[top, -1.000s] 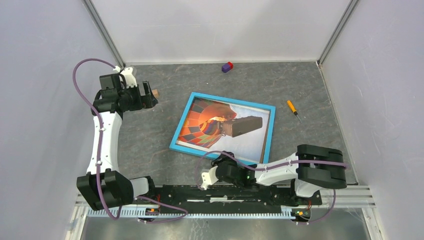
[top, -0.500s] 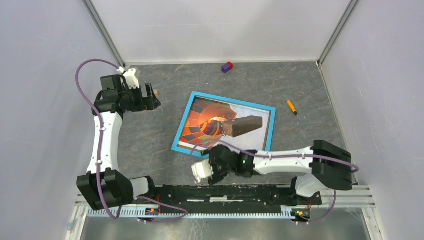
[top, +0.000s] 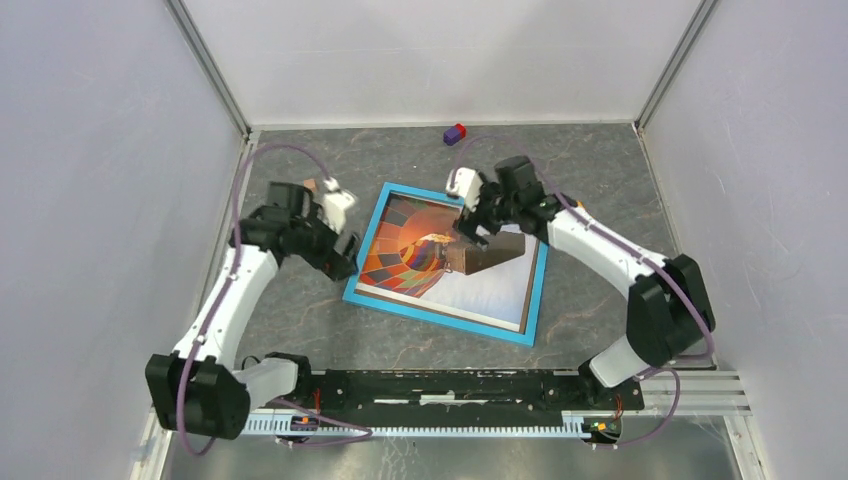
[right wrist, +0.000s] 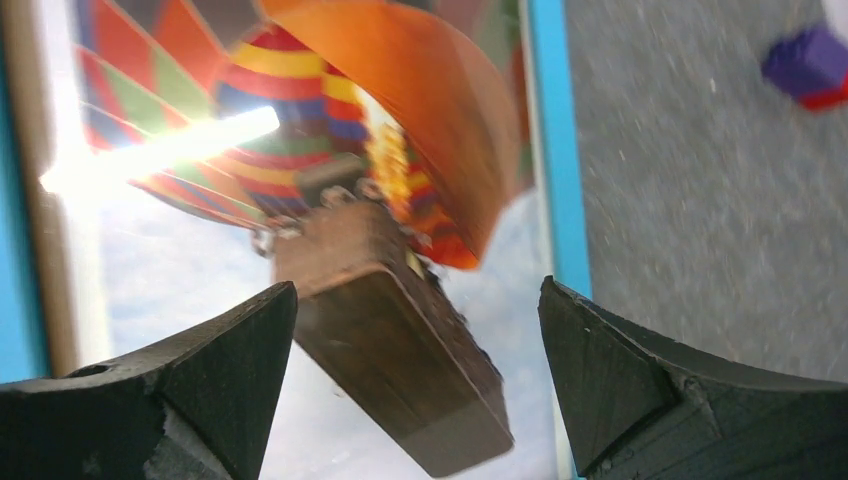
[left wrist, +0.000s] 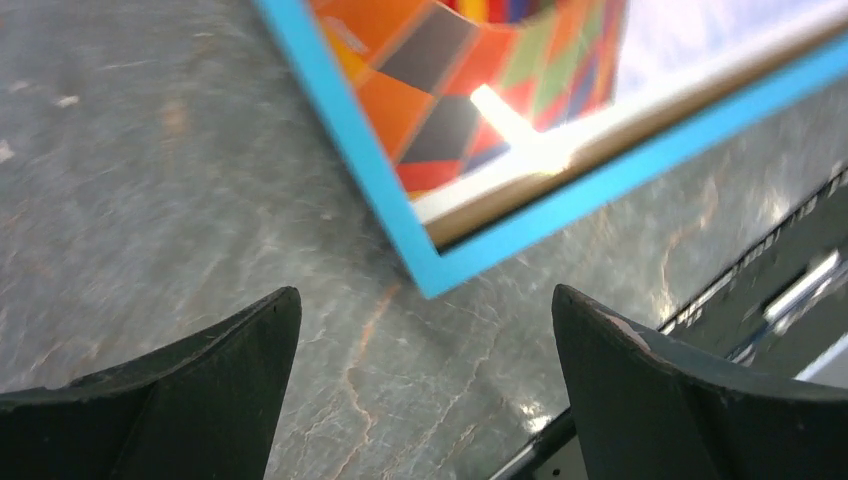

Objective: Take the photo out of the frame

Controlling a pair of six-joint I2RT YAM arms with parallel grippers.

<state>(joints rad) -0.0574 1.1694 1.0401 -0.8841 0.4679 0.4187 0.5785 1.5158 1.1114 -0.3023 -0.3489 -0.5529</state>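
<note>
The frame point(top: 536, 290) lies flat and face up on the table, its thin blue border around the photo point(top: 420, 250) of an orange-red-blue balloon with a brown basket. My left gripper point(top: 343, 262) is open and empty just off the frame's left edge. In the left wrist view the frame's blue corner point(left wrist: 430, 280) lies ahead of the open left gripper point(left wrist: 425, 385). My right gripper point(top: 472, 232) is open and hovers over the photo near the frame's far edge. In the right wrist view the pictured basket point(right wrist: 400, 340) sits between the open fingers of the right gripper point(right wrist: 415, 390).
A purple and red block point(top: 455, 133) lies by the far wall and shows in the right wrist view point(right wrist: 812, 65). An orange screwdriver point(top: 585, 216) lies right of the frame. A small brown object point(top: 311, 185) sits behind the left arm. The black rail point(top: 450, 385) runs along the near edge.
The right arm swung from the near edge by the rail up over the far part of the frame. The left arm moved from the far left down to the frame's left edge.
</note>
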